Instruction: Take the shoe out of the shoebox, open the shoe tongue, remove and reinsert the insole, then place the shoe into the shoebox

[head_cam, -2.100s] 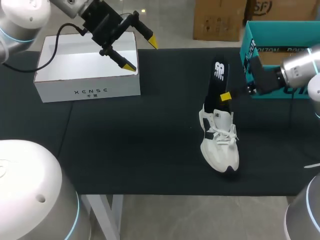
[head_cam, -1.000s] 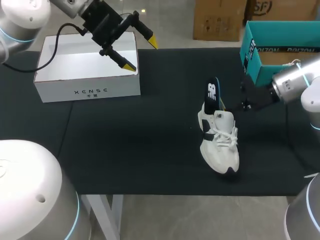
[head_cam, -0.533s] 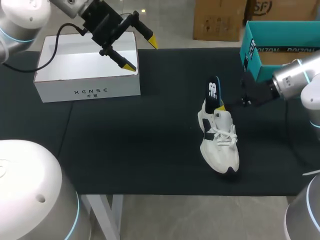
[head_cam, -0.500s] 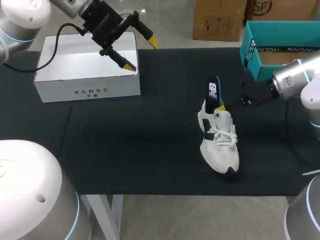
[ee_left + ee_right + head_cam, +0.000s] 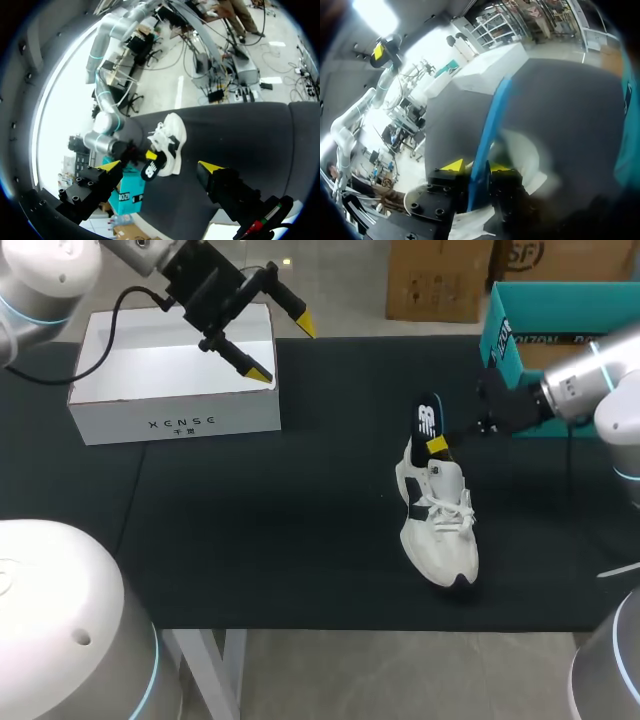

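The white shoe (image 5: 440, 525) lies on the black worktop (image 5: 300, 540). The dark insole (image 5: 426, 422) stands up at the shoe's heel end, pinched between the closed fingers of the right end effector (image 5: 438, 445). Well left of the shoe, the left end effector (image 5: 282, 345) hangs wide open and empty over a corner of the white shoebox (image 5: 180, 415). Right of the shoe and further back stands a teal box (image 5: 505, 330).

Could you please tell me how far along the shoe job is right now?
Done: the shoe is out, sitting on the table, and the insole has been pulled. In hand: the right gripper, shut on the insole, is pushing it back in; it stands lower than two seconds ago. Left: seating it fully and boxing the shoe; the left gripper hangs open by the white box.
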Controlling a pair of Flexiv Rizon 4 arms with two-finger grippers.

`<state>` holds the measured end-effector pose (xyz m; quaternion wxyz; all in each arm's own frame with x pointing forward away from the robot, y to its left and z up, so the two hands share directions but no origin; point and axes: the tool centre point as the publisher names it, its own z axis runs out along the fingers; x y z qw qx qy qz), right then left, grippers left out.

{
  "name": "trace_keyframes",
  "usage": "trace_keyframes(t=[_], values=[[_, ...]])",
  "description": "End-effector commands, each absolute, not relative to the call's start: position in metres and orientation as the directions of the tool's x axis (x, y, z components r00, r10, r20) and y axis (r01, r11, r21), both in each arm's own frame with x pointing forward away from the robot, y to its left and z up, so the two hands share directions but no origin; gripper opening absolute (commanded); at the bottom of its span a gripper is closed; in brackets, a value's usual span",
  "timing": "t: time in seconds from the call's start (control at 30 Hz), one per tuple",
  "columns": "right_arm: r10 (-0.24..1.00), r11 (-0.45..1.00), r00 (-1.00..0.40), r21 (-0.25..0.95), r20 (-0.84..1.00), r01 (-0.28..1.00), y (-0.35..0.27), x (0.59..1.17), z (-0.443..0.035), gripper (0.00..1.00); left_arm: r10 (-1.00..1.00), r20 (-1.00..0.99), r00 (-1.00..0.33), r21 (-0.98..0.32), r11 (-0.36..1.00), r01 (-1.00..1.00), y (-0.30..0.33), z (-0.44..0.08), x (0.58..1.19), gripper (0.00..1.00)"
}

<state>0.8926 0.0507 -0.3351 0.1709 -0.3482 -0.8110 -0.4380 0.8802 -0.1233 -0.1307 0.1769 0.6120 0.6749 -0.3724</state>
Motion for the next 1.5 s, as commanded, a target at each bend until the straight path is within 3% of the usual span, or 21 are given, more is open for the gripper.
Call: trace_keyframes(t=[0.03, 0.07, 1.33, 1.37, 1.4, 1.5], values=[[0.419, 0.379, -0.704, 0.594, 0.573, 0.710, 0.050, 0.897, -0.328, 0.15, 0.698, -0.692, -0.187, -0.287, -0.028, 0.958, -0.123, -0.130, 0.881, 1.00], [0.418, 0.379, -0.706, 0.597, 0.571, 0.708, 0.050, 0.897, -0.328, 0.00, 0.698, -0.692, -0.187, -0.287, -0.028, 0.958, -0.123, -0.130, 0.881, 1.00], [0.399, 0.328, -0.615, 0.520, 0.680, 0.789, 0.060, 0.829, -0.371, 0.00, 0.698, -0.692, -0.187, -0.287, -0.028, 0.958, -0.123, -0.130, 0.881, 1.00], [0.399, 0.327, -0.616, 0.522, 0.679, 0.788, 0.060, 0.831, -0.369, 0.10, 0.698, -0.692, -0.187, -0.287, -0.028, 0.958, -0.123, -0.130, 0.881, 1.00], [0.400, 0.328, -0.621, 0.527, 0.674, 0.784, 0.060, 0.834, -0.368, 0.35, 0.698, -0.692, -0.187, -0.287, -0.028, 0.958, -0.123, -0.130, 0.881, 1.00], [0.399, 0.332, -0.633, 0.539, 0.663, 0.774, 0.061, 0.840, -0.363, 0.53, 0.698, -0.692, -0.187, -0.287, -0.028, 0.958, -0.123, -0.130, 0.881, 1.00]])
